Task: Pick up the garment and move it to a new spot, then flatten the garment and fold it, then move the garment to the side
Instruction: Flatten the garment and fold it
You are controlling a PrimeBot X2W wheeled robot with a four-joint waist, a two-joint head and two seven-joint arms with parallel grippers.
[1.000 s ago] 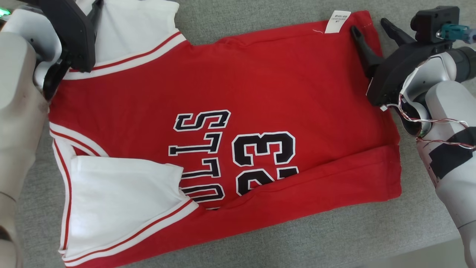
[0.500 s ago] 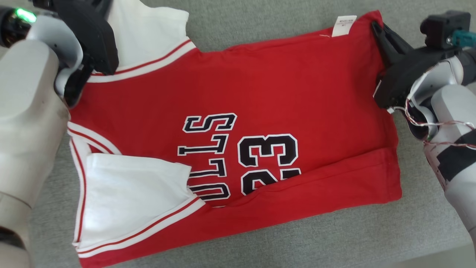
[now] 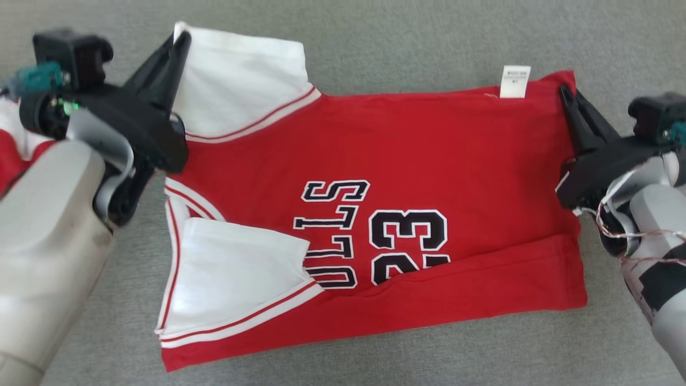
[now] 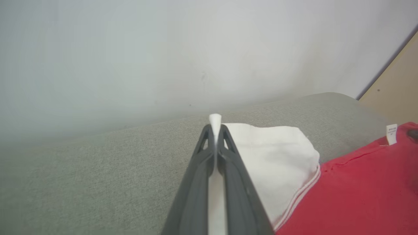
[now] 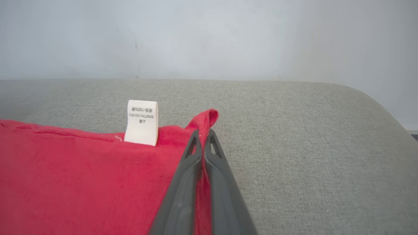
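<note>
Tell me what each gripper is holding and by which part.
Both hold the red jersey. The left gripper pinches the edge of its white sleeve; the right gripper pinches the red hem corner beside the white label.

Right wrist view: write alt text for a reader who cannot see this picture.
The right tool is shut on a corner of a red garment, cloth pinched between its two dark fingers. A white care label sticks out from the garment's edge, on a grey fabric surface before a pale wall.
</note>
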